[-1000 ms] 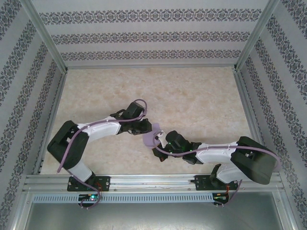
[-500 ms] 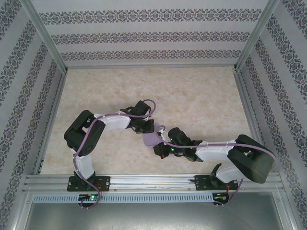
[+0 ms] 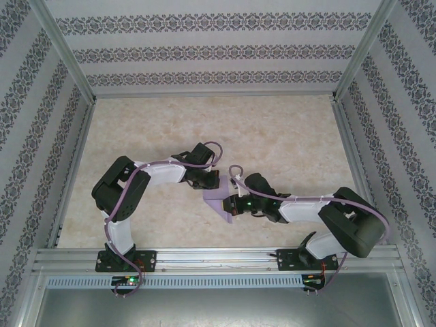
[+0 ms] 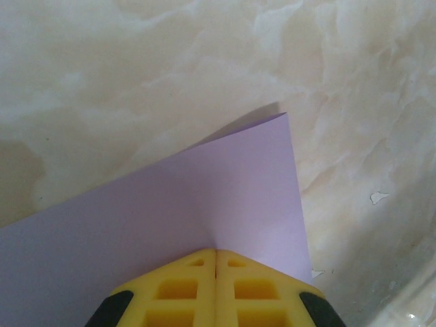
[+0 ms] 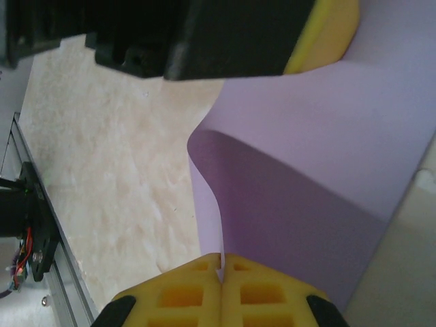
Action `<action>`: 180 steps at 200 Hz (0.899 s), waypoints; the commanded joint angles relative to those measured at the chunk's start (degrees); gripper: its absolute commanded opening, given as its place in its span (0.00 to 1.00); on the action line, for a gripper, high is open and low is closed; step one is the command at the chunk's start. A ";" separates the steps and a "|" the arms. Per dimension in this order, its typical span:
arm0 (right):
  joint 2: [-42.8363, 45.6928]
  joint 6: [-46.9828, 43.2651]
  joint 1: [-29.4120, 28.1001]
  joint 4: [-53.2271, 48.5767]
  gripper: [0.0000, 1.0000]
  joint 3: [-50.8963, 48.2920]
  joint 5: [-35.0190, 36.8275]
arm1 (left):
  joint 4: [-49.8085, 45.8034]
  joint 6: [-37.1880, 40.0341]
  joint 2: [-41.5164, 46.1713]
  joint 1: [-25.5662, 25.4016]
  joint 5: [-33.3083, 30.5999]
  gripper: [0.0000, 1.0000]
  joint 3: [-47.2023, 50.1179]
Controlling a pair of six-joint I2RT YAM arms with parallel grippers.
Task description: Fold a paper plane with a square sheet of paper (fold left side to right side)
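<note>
While left pincer (image 4: 216, 255) presses down on square sheet of paper (image 4: 204, 197), right pincer (image 5: 222, 262) pinches its curled edge.

In my jaws, paper (image 4: 204, 204): plain lavender. My pads (image 4: 184, 289): yellow. Under them, table (image 4: 136, 82): cream marbling. Beyond, walls (image 3: 204, 51): grey floral bands.

Both arms bend at the elbow and reach inward, wrists nearly meeting. The left gripper (image 3: 208, 181) lies just far-left of the right gripper (image 3: 230, 204). Each has jaws closed, the left pressing down on the square sheet of paper (image 4: 204, 197), the right pinching it.
</note>
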State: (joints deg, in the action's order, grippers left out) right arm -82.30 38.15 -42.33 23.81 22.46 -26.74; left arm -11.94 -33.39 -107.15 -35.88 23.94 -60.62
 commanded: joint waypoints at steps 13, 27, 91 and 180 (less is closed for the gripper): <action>-1.63 -0.24 1.41 -1.63 0.00 2.61 -1.73 | -3.02 1.57 -2.06 -0.24 -1.68 0.00 1.89; -2.25 -0.94 1.60 -2.53 0.00 3.25 -1.57 | -3.09 1.66 -2.09 -0.24 -1.67 0.00 1.82; -4.70 -2.29 2.15 -4.12 0.00 4.79 -1.56 | -2.82 1.21 -2.49 -0.49 -1.88 0.00 1.82; -6.90 -2.46 2.08 -4.74 0.00 4.80 -0.43 | -3.36 1.22 -2.67 -0.51 -2.38 0.00 1.45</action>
State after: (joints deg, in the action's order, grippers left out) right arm -88.31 37.15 -40.60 19.81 26.17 -27.53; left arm -11.90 -33.17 -107.15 -35.92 23.81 -60.60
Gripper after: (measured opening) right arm 0.043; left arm 0.044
